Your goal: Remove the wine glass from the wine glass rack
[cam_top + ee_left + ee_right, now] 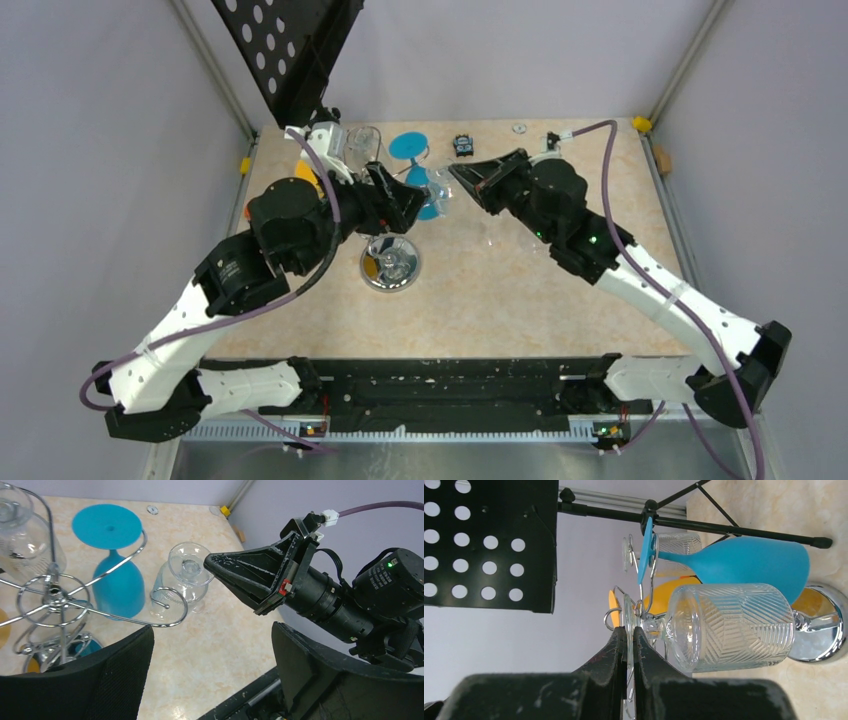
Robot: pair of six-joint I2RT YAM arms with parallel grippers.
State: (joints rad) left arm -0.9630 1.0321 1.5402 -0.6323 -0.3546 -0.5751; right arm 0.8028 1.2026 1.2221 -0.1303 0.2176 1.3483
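Upside down beside the right-hand arm of the wine glass rack (pixel 55 597), a clear ribbed wine glass (pixel 175 587) hangs by its foot from the right gripper, off its curled wire hook. The right gripper (pixel 212 562) reaches in from the right, fingers closed on the rim of that foot. The left gripper (pixel 212 630), spread wide and holding nothing, hovers close beside the rack. A blue glass (pixel 117 585) hangs just to the left of the clear one, and another clear glass (pixel 25 545) hangs at the far left of the stem. The step in hand looks to be bringing the freed glass to the open left gripper. Done well, that probably means keeping the glass away from the stem, level and slow, so the rim passes the curl without snagging. A closed tip gives little hold on smooth glass, so the open left jaws would do best to take the bowl now that the foot has left the wire. The light rack on its chrome base (pixel 390 265) may tip if pulled sideways, and the blue glass could be knocked
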